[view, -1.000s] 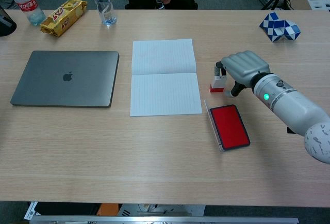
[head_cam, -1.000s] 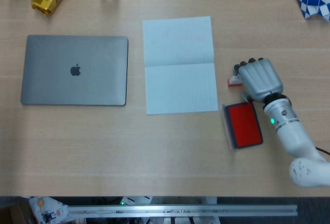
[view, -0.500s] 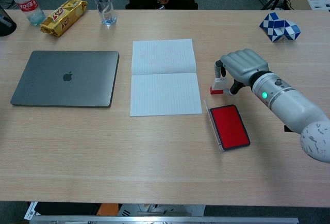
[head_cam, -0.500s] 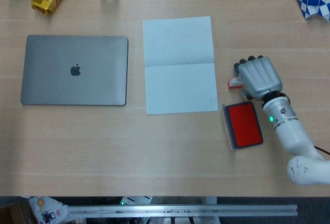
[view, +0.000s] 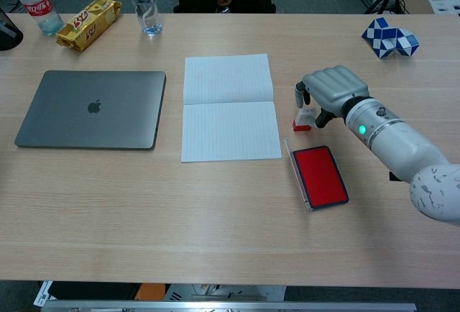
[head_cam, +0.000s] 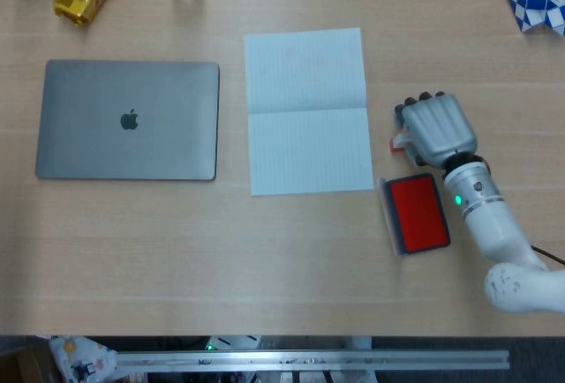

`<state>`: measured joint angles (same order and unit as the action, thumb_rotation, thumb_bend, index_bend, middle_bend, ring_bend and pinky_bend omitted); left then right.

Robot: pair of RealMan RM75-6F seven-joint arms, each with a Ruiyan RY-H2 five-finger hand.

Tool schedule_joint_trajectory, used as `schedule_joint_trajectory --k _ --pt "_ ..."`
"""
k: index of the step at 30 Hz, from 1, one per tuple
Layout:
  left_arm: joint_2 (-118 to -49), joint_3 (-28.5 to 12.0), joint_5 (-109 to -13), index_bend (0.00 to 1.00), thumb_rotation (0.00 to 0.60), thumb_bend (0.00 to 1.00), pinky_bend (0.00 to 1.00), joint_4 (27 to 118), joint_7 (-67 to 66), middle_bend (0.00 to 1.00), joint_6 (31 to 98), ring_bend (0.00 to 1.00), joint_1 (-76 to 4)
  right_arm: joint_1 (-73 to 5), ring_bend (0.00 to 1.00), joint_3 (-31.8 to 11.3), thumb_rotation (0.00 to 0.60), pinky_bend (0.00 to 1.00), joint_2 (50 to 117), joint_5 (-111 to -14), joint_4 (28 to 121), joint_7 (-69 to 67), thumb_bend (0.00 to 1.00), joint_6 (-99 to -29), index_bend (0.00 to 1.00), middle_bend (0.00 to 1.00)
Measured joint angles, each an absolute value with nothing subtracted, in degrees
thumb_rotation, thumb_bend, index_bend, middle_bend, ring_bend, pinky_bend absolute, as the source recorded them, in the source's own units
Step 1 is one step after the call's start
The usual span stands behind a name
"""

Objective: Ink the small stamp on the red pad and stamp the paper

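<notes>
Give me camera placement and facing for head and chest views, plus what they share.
Head view: high above, looking almost straight down on the table; only the right hand and forearm show.
Chest view: lower, at the near edge, looking forward and down; same right hand, plus the room beyond the table.
Shared: paper, stamp, red pad, laptop. No left hand in either.

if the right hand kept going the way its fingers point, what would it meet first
The small stamp right under the right hand's curled fingers; contact is unclear. Beyond it, probably the paper.
</notes>
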<state>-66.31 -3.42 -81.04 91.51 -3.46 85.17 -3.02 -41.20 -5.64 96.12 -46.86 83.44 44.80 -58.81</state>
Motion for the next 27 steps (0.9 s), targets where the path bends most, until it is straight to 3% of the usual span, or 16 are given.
schedule_joint_trajectory --k 27 --pt "-66.55 -3.54 -80.35 0.09 0.600 0.21 0.00 91.21 -3.55 0.00 84.65 0.01 -3.06 -41.95 0.37 -5.37 0.600 0.42 96.60 -44.94 82.81 45.48 0.30 -58.85 0.55 0.49"
